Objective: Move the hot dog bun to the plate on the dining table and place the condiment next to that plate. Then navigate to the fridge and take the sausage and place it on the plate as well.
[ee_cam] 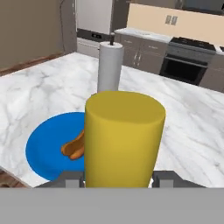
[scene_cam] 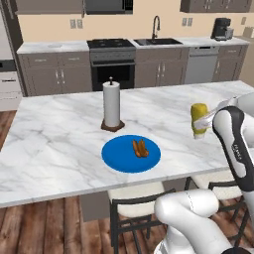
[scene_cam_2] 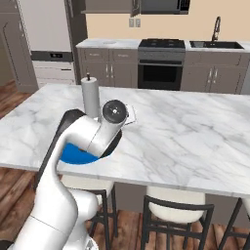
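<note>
White arm links fill the near right of the left base view, beyond them a white marble table [scene_cam: 59, 144] carrying a round blue plate [scene_cam: 119, 159] with the brown bun [scene_cam: 140, 148] on it, an upright paper roll [scene_cam: 112, 104] just behind, and the yellow condiment [scene_cam: 199, 119] held clear of the plate to its right, with grey cabinets, a black oven [scene_cam: 112, 62] and a sink along the far wall. Right base view: the arm covers most of the plate [scene_cam_2: 73, 154], leaving a blue sliver, and a fridge [scene_cam_2: 46, 39] stands at far left. Hand view: the smooth yellow cylinder [ee_cam: 124, 138] sits clamped in the gripper [ee_cam: 118, 179] between grey fingers [ee_cam: 164, 178], bun [ee_cam: 75, 146] and plate [ee_cam: 43, 148] lying left behind it.
</note>
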